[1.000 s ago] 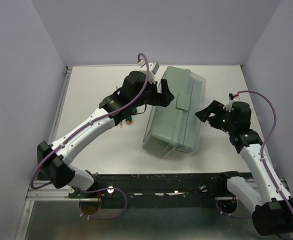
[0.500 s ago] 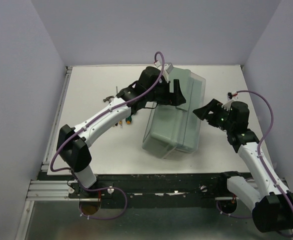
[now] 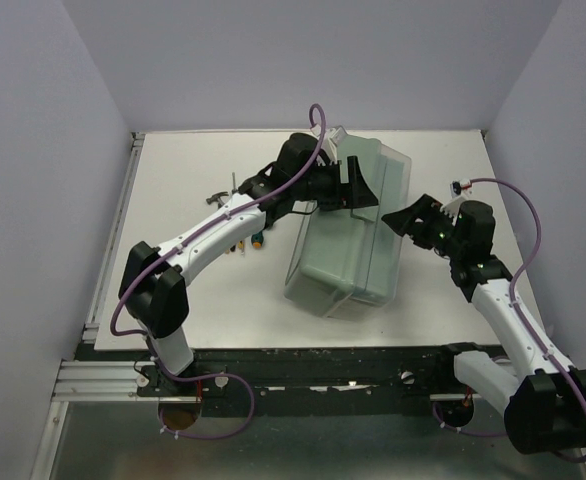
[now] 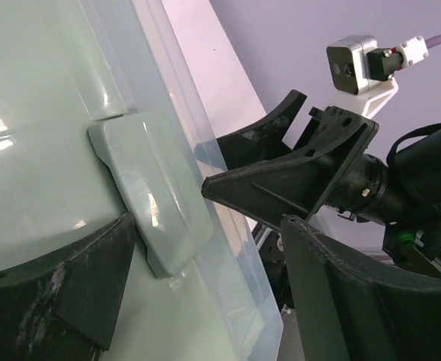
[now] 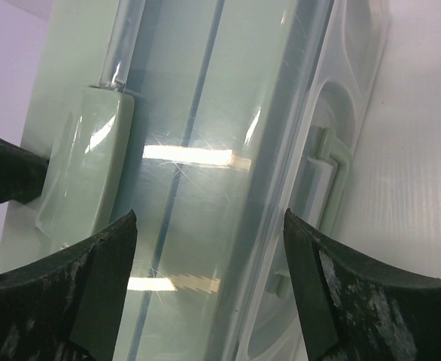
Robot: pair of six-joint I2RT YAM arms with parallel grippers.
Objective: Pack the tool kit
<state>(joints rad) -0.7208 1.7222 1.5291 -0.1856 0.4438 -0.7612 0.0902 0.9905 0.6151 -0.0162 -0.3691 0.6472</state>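
Observation:
The grey-green toolbox (image 3: 345, 255) lies shut on the white table, tilted. My left gripper (image 3: 362, 188) is open above its upper face, its jaws on either side of the lid latch (image 4: 154, 197) and the translucent lid edge. My right gripper (image 3: 406, 219) is open at the box's right edge, its jaws spread wide over the box (image 5: 205, 150); it touches nothing. The same latch (image 5: 83, 165) and the moulded handle (image 5: 322, 184) show in the right wrist view. Small screwdrivers (image 3: 257, 238) and a hammer (image 3: 219, 196) lie on the table left of the box, partly hidden by my left arm.
The right gripper (image 4: 296, 177) shows close in front of my left gripper (image 4: 205, 301); the two nearly meet over the box. White walls close off the table on three sides. A black rail (image 3: 323, 360) runs along the near edge.
My left arm has swung right from the box's left side to over its top, jaws now around the latch. My right gripper has moved slightly left toward the box.

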